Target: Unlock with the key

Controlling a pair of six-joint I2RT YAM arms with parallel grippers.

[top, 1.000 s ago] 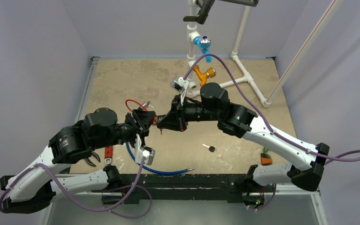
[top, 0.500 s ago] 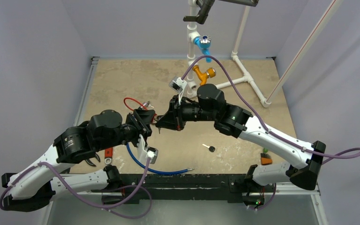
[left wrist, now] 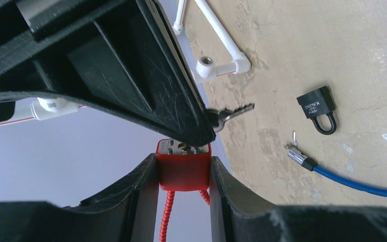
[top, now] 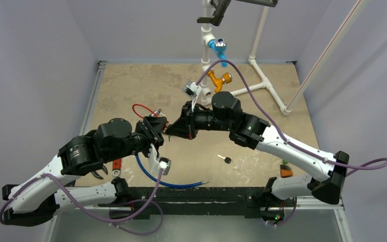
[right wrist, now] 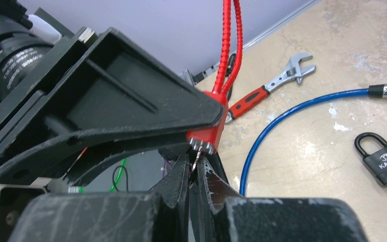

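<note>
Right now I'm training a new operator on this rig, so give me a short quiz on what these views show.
1. True or false: the left gripper holds the red lock.
2. What lies near the blue cable? A black padlock; B hammer; C cup.
3. Fill in: the right gripper is shut on the ____.
Answers: 1 true; 2 A; 3 key.

The red lock [left wrist: 184, 171], clear of the surface [left wrist: 302, 45], trails a ribbed red cable [right wrist: 227, 45]; a small silver key [right wrist: 196, 160] points tip-first just at its keyhole end.
</note>
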